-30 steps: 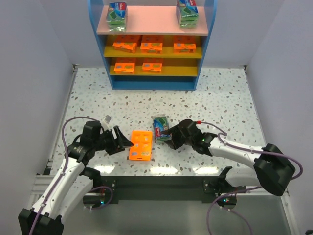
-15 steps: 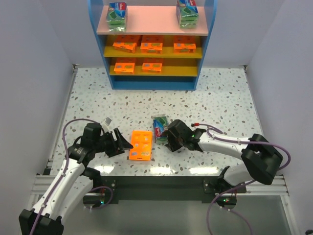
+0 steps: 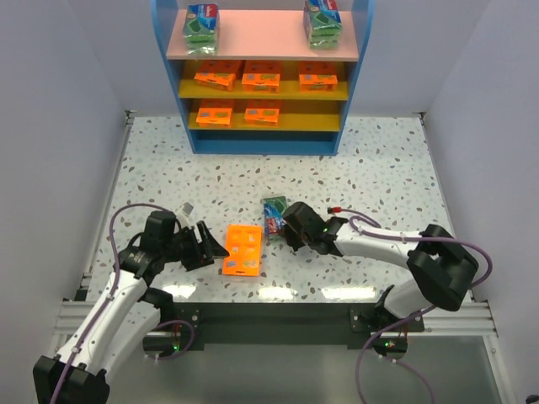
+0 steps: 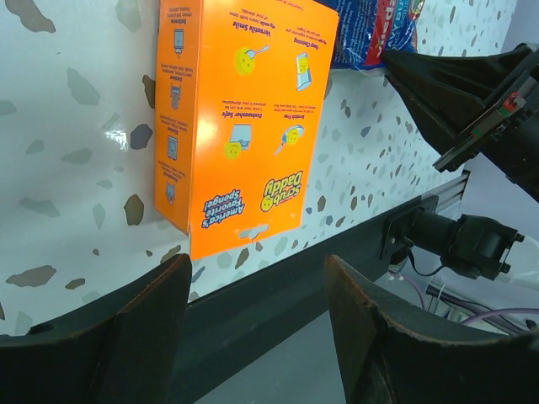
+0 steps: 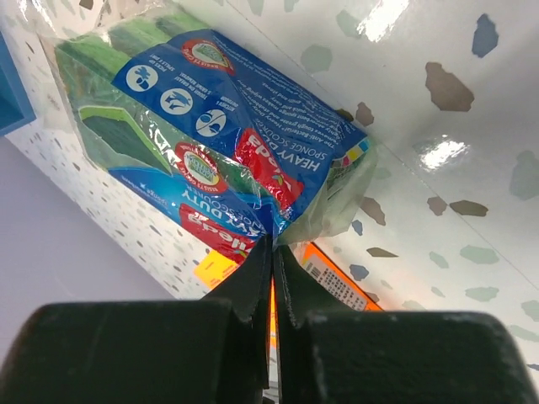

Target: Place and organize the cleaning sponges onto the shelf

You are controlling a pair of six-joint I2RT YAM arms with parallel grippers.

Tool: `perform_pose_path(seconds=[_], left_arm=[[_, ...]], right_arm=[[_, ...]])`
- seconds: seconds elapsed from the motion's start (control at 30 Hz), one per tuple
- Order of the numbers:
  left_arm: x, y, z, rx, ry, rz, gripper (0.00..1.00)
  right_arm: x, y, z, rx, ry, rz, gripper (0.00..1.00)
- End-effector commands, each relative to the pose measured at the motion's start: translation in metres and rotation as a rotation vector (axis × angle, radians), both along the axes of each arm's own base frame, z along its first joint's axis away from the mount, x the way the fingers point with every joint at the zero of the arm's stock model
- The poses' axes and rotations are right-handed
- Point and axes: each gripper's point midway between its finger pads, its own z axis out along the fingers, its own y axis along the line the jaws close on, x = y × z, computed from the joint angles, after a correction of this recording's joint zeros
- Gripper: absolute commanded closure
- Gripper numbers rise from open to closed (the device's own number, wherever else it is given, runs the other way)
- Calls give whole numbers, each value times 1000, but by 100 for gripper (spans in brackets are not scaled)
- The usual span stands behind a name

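Observation:
An orange sponge pack (image 3: 242,250) lies flat on the speckled table (image 3: 379,168), also in the left wrist view (image 4: 244,118). My left gripper (image 3: 212,244) (image 4: 257,278) stands open just left of it, with nothing between its fingers. A green-and-blue wrapped sponge pack (image 3: 273,215) (image 5: 210,126) lies to the right of the orange one. My right gripper (image 3: 284,229) (image 5: 272,244) is shut, pinching the near edge of its plastic wrap. The shelf (image 3: 265,145) stands at the back. It holds two green packs (image 3: 202,23) on the pink top board and several orange packs (image 3: 261,80) on the yellow boards.
White walls close in the table on the left and right. The black front rail (image 4: 253,337) runs along the table's near edge, right below the orange pack. The right arm (image 4: 455,84) shows black beyond that pack in the left wrist view.
My right gripper slid left to the green-and-blue pack and closed on its wrap edge. The left arm and the orange pack stayed put.

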Motion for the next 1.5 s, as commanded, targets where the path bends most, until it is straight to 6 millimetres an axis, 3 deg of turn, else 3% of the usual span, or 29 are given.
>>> perform_pose_path(seconds=[0.0,0.1,0.23,0.27,0.33,0.37,0.43,0.47,0.53,0.57,0.63,0.67,0.73,0.77,0.83,0.87,0.97,1.1,1.13,1.23,1.27,1.3,1.33,1.37,1.4,1.43,1.47], left_arm=[[4,0,1,4,-21,-13,31],[9,-1,7,8,-33,-17,31],[18,3,21,40,-65,2,31],[19,4,23,44,-72,3,31],[22,4,27,49,-83,8,31],[23,4,27,49,-81,11,31],[24,3,26,45,-77,9,31],[24,3,26,43,-77,7,31],[26,2,27,40,-79,5,31],[26,2,28,39,-80,6,32],[27,2,30,40,-88,10,32],[27,3,31,41,-92,10,32],[26,3,33,38,-96,14,32],[25,3,33,36,-97,16,32],[24,3,35,33,-101,18,32],[23,4,35,33,-101,18,32],[20,3,39,24,-107,22,32],[15,5,41,17,-110,32,32],[14,5,41,15,-110,32,32],[11,6,43,14,-113,34,32],[10,6,44,14,-114,34,32],[9,7,44,15,-108,37,32],[8,7,45,14,-114,38,32],[6,7,46,13,-113,39,32],[5,8,47,14,-112,43,32],[4,9,49,12,-120,45,32],[3,9,49,10,-119,50,32]], right_arm=[[3,-26,-2,-93,-46,-23,100],[7,-12,19,-16,-119,60,100],[13,4,86,109,-280,164,100],[13,6,116,146,-349,185,100],[16,8,146,191,-400,203,100],[22,9,173,218,-448,204,100],[23,13,205,260,-499,234,100],[27,16,233,284,-548,243,100],[30,23,260,308,-600,279,100],[32,25,290,333,-655,289,100],[37,30,313,348,-698,303,100],[41,28,344,357,-765,305,100],[51,29,366,336,-822,308,100],[57,21,401,352,-895,287,100],[67,16,427,347,-946,272,100],[75,12,453,343,-1007,259,100],[96,6,486,306,-1078,218,100],[126,4,505,245,-1143,162,100],[129,3,518,236,-1181,151,100],[161,20,510,224,-1196,149,100],[162,17,530,240,-1237,135,100],[183,32,511,222,-1205,145,100],[190,35,512,225,-1215,134,100],[193,32,528,230,-1257,113,100],[201,33,525,214,-1248,102,100],[221,43,506,195,-1221,96,100],[220,36,525,203,-1265,66,100]])
